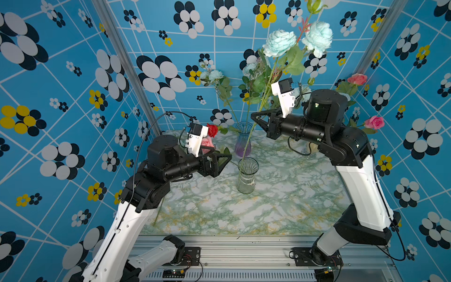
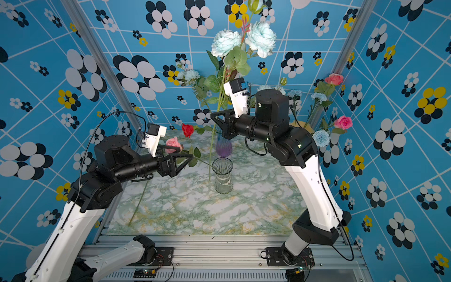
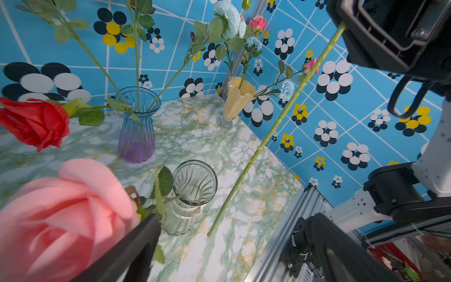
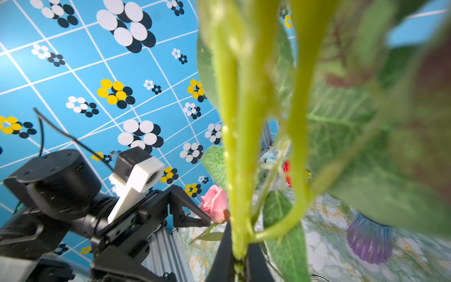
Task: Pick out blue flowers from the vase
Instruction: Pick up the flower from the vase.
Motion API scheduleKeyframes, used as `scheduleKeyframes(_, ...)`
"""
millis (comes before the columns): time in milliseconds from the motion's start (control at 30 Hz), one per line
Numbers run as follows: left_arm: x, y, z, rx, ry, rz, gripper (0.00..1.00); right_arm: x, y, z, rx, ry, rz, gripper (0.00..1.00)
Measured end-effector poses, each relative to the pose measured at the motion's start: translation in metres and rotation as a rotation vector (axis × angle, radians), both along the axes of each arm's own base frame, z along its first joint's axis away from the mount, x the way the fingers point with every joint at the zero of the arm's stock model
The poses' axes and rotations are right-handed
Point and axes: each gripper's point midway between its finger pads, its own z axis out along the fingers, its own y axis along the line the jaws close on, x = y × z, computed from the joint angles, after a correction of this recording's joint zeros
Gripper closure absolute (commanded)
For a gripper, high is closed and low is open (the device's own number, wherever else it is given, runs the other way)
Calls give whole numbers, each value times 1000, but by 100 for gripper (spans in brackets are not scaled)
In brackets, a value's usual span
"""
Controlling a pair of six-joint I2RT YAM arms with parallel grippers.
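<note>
Where the right fingers (image 4: pixel 220 258) pinch the blue flowers' (image 1: pixel 279 42) stem (image 4: pixel 238 214), leaves (image 4: pixel 353 151) blur.

The front half of the green-veined white marble-patterned tabletop (image 1: pixel 244 214) lies bare and open. Mid-table stands a clear ribbed glass vase (image 1: pixel 247 175), with a long pale green flower stem (image 3: pixel 264 144) slanting down to the table just beside it. Behind, a blue-to-purple ribbed glass vase (image 1: pixel 243 141) fans out leafy stems. A pink fabric rose (image 2: pixel 173 144) and a red fabric rose (image 2: pixel 187 129) crowd the left rear.

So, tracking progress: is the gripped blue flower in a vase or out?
Out: right gripper holds the stem, its end beside the clear vase.
</note>
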Motion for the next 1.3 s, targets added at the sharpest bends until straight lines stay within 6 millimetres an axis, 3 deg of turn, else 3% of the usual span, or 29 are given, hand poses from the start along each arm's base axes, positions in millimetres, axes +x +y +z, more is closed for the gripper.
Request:
scheduleKeyframes(200, -4, -16, 22, -142, 51, -166, 4, -9, 13, -53, -76, 125, 94, 98)
scheduleKeyframes(300, -7, -24, 25, -169, 71, -245, 7, -16, 17, -65, -99, 150, 144, 97)
scheduleKeyframes(500, -13, -30, 25, -162, 47, -303, 9, -31, 15, -60, -94, 123, 239, 97)
scheduleKeyframes(667, -19, -38, 25, -138, -7, -347, 13, -30, 10, -61, -74, 141, 300, 97)
scheduleKeyframes(967, 12, -48, -3, -41, -5, -319, 22, -16, 35, -78, -42, 194, 412, 97)
scheduleKeyframes(1300, 27, -55, -10, -27, -15, -338, 47, -4, 49, -87, -15, 239, 437, 97)
